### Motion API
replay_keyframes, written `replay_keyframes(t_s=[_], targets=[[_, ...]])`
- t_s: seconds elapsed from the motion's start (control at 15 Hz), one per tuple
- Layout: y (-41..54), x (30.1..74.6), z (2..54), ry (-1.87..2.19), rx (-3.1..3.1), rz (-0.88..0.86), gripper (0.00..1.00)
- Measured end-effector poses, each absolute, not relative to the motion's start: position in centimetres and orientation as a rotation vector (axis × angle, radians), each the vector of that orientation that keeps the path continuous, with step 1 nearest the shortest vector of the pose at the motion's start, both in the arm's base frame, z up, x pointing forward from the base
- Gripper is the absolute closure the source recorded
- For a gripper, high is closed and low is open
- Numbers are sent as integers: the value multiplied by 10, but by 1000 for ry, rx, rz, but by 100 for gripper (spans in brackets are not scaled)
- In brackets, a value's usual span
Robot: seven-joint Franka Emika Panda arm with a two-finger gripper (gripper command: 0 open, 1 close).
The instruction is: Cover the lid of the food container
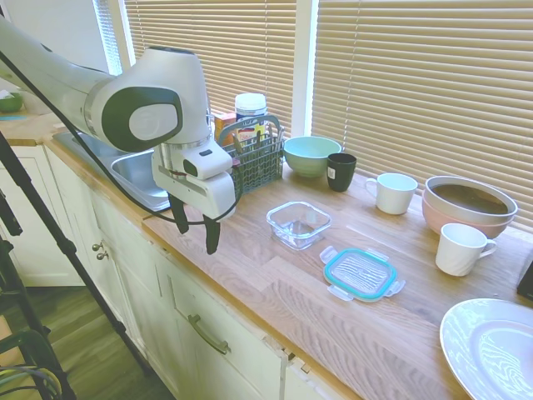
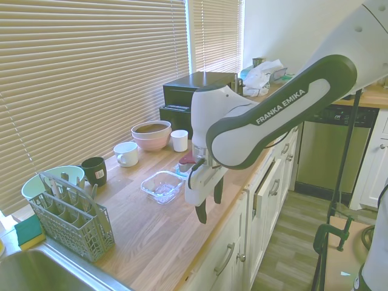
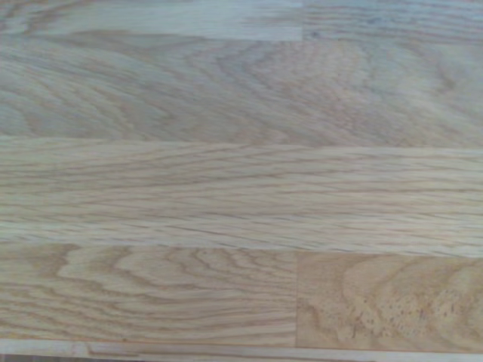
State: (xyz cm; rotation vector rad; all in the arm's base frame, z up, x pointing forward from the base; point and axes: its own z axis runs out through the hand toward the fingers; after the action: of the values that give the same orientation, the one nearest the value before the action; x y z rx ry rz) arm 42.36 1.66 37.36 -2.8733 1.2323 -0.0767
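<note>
The food container (image 1: 298, 223), a small square clear glass dish, stands empty and uncovered on the wooden counter; it also shows in the second exterior view (image 2: 162, 186). The lid (image 1: 360, 273), clear with a teal rim and snap tabs, lies flat on the counter just to the right of the dish, apart from it. My gripper (image 1: 196, 235) hangs above the counter's front edge, left of the dish, open with nothing between its fingers (image 2: 201, 213). In the second exterior view the arm hides most of the lid. The wrist view holds only bare wood grain.
A grey utensil caddy (image 1: 254, 158) and a sink (image 1: 146, 177) sit behind the gripper. Along the blinds stand a mint-green bowl (image 1: 311, 154), a black cup (image 1: 341, 171), a white mug (image 1: 393, 192) and a pink bowl (image 1: 469, 204). A white plate (image 1: 491, 346) lies at the right.
</note>
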Motion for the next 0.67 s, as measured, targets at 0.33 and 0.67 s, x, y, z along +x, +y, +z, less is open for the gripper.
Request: replay_keyframes(t_s=[0.33,0.67], targets=[[-11,424,374,1285,-2843,-66,0],[-79,428,393,1292,-2808,-123,0]])
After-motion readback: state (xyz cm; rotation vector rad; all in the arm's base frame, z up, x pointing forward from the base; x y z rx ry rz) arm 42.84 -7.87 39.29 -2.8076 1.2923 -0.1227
